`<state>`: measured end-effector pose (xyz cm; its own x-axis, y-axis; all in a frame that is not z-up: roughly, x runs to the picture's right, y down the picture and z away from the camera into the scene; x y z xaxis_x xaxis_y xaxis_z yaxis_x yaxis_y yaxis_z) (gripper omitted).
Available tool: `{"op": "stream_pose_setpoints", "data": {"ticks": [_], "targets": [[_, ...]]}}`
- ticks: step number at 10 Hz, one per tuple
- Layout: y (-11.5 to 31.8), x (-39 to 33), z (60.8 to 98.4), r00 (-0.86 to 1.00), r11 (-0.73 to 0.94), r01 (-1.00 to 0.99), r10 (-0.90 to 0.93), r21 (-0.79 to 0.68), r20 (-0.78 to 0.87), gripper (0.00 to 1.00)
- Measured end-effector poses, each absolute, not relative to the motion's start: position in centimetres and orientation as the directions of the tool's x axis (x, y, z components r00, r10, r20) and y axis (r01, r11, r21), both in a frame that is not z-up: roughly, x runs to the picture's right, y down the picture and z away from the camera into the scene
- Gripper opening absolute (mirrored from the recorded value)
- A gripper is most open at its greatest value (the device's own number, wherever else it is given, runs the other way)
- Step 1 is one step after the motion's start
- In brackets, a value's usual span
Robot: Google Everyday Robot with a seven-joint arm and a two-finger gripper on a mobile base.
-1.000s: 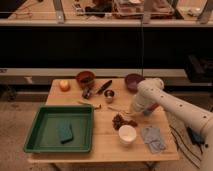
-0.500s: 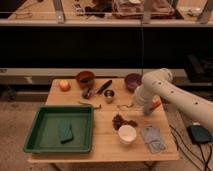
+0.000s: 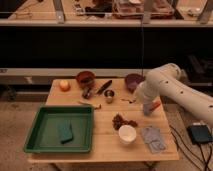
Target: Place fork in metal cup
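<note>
The metal cup stands upright near the middle of the wooden table, small, shiny and dark inside. A thin silver piece that looks like the fork is held above the table just right of the cup. My white arm comes in from the right and bends down over the table's right side. The gripper hangs high there, right of the fork and closed on it, with an orange patch beside it. The thin piece is seen in its grasp.
A green tray with a sponge fills the front left. At the back are an orange ball, a brown bowl, a black-handled knife and a purple bowl. A white bowl and grey cloth sit in front.
The arm has swung right and toward the back of the table, its elbow rising. The gripper has risen over the table's right side. The fork has risen with it, and the other objects have stayed put.
</note>
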<state>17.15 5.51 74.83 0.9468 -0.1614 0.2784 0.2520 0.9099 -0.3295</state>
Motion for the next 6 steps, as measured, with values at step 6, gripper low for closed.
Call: {"op": "stream_pose_setpoints", "data": {"ticks": [6], "targets": [[4.2, 16.7, 73.4, 0.926, 0.916, 0.272, -0.166, -0.296, 0.338, 0.0]]}}
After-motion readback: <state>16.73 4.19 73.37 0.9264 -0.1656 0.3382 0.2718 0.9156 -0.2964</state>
